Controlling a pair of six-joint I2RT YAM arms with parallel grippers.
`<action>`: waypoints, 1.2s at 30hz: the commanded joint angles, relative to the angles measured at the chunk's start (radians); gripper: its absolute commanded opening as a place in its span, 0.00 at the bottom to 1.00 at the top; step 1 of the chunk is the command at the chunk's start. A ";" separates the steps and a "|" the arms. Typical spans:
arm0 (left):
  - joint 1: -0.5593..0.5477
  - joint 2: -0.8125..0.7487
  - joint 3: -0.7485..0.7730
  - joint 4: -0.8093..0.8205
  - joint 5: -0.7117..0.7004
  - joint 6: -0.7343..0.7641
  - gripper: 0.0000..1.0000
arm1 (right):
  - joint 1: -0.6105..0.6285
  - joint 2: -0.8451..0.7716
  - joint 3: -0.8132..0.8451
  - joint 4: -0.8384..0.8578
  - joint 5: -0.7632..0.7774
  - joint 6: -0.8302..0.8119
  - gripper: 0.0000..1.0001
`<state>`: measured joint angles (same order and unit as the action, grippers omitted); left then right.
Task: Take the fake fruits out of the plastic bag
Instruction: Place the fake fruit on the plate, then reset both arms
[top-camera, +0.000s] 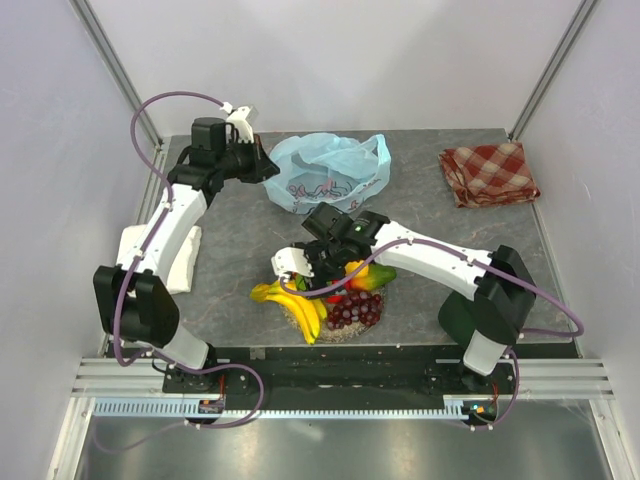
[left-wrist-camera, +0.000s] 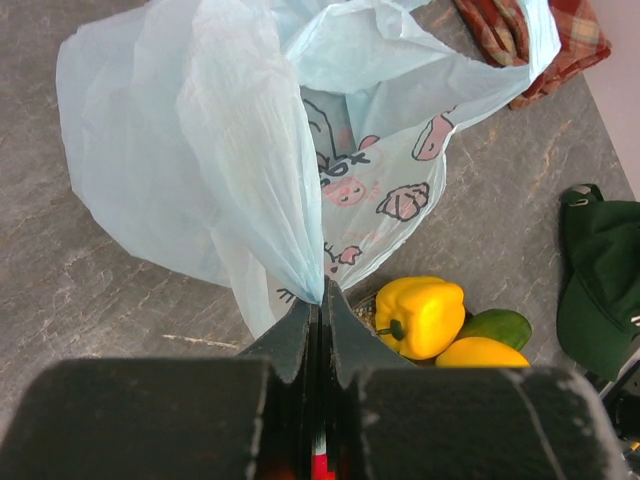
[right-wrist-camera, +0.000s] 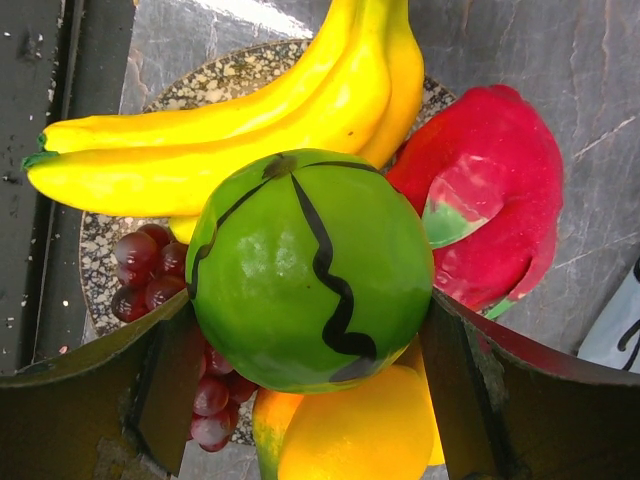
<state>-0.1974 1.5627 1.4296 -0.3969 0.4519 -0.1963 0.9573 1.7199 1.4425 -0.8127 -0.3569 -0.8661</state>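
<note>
Fake fruits (top-camera: 335, 300) lie heaped on a speckled plate (right-wrist-camera: 165, 88) at the near edge of the worktop (top-camera: 225, 285); we judge the green striped melon (right-wrist-camera: 300, 250) could roll off that heap if let go. Our right pincer (right-wrist-camera: 310, 330) — spread wide — grips it; the left pincer (left-wrist-camera: 322, 300) is clenched on the plastic bag (left-wrist-camera: 190, 150) behind.

Pale-walled work cell with a grey stone-look surface

The surface (top-camera: 230, 250) is dark grey with thin pale veins, evenly lit, with only soft shadows on it. Behind the left hand (top-camera: 268, 166) and on both sides stand plain white walls (top-camera: 350, 60), and slanted metal posts (top-camera: 110, 60) run up in the two back corners. Well to the right of that hand, near the back corner, lies a folded red checkered cloth (top-camera: 490, 173). Nearer than the right hand (top-camera: 303, 280), metal rails (top-camera: 570, 380) close the front edge, with a shiny metal sheet (top-camera: 330, 450) below them.
</note>
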 joint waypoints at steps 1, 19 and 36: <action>0.007 -0.055 -0.008 0.036 0.024 0.011 0.02 | 0.000 0.029 0.018 0.020 0.039 0.030 0.56; 0.007 -0.061 0.000 0.040 0.025 0.011 0.02 | -0.009 -0.183 0.187 -0.052 0.208 0.168 0.98; 0.027 -0.199 0.075 -0.005 -0.097 0.083 0.99 | -0.430 -0.255 0.030 0.311 0.671 0.703 0.98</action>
<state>-0.1879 1.4715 1.4643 -0.4091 0.4160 -0.1638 0.5228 1.5188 1.5188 -0.6247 0.1619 -0.3046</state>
